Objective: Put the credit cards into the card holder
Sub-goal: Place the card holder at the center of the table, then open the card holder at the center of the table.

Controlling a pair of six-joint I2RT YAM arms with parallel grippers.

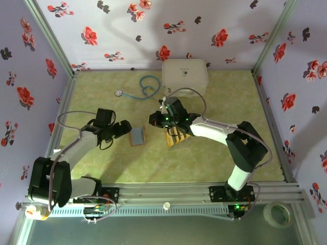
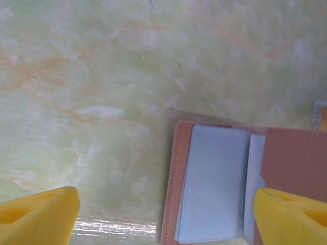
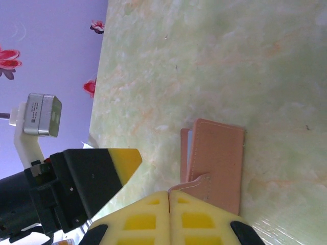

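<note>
The card holder [image 1: 138, 136] lies on the green tabletop, its pale grey-blue inside [image 2: 214, 184] showing. Its reddish-brown cover [image 3: 217, 163] stands raised. My right gripper [image 3: 169, 193] is shut, and the cover's small tab [image 3: 196, 182] runs into the seam between its fingertips. From above, the right gripper [image 1: 153, 120] sits just right of the card holder. My left gripper [image 2: 166, 219] is open, its yellow pads spread wide, one over the tabletop and one over the cover. It hovers at the card holder's left edge [image 1: 122, 129]. Golden-yellow credit cards [image 1: 176, 137] lie partly under the right arm.
A big white rounded case [image 1: 185, 75] stands at the back, with a teal stethoscope [image 1: 145, 87] to its left. Floral walls close in the table on three sides. A tape roll [image 1: 278, 214] lies outside the frame at the front right.
</note>
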